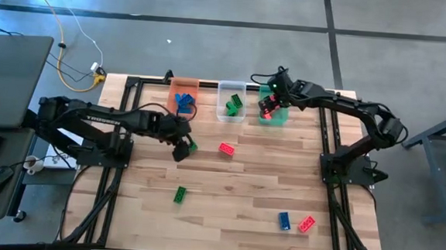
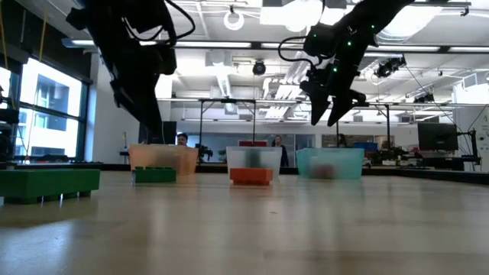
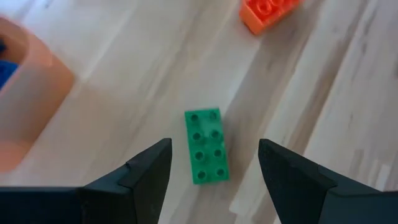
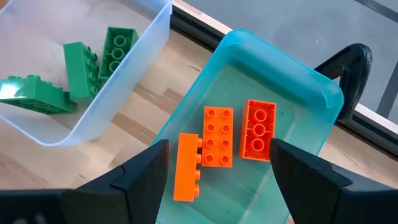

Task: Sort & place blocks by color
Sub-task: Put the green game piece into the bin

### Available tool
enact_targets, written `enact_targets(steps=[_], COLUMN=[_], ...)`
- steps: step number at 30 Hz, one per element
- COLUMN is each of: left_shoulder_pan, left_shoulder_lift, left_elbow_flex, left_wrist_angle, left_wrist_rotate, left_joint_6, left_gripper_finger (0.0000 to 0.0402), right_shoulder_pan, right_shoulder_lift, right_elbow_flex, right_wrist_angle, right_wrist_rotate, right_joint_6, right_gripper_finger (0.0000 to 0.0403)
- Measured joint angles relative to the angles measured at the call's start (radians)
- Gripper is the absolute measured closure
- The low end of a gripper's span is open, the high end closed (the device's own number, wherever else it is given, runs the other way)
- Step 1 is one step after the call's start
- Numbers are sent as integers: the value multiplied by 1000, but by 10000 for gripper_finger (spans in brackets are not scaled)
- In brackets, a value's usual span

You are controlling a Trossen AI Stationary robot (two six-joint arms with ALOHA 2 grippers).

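One green block [image 3: 206,146] between spread left jaws, three red blocks [image 4: 219,137] below spread right jaws

From bench [image 2: 252,229] level, the clear bin [image 2: 254,159] stands mid-row with a red block [image 2: 251,176] before it. Left of it sit the orange bin [image 2: 163,158] and two green blocks [image 2: 49,183]; right, the green bin [image 2: 330,162], under the right claw [image 2: 330,116], fingers spread.

Three bins are set in a row at the wooden table's [image 1: 227,179] far edge: orange [image 1: 183,85], clear [image 1: 231,87], green [image 1: 274,116]. Two people, perhaps, are glimpsed behind [image 2: 182,140].
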Motion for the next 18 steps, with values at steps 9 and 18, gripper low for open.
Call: enact_targets(steps=[9,18], left_shoulder_pan=[68,77], left_shoulder_lift=[54,145], left_elbow_flex=[9,78], left_wrist_angle=[2,-42], left_wrist_rotate=[42,70], left_joint_6=[-22,11], left_gripper_finger=[174,174], right_shoulder_pan=[0,0], right_shoulder_lift=[0,0], right_elbow_flex=[0,0], right_wrist_angle=[-1,0], right_wrist_rotate=[0,0], right_joint_6=[7,34], right_gripper_finger=[139,139])
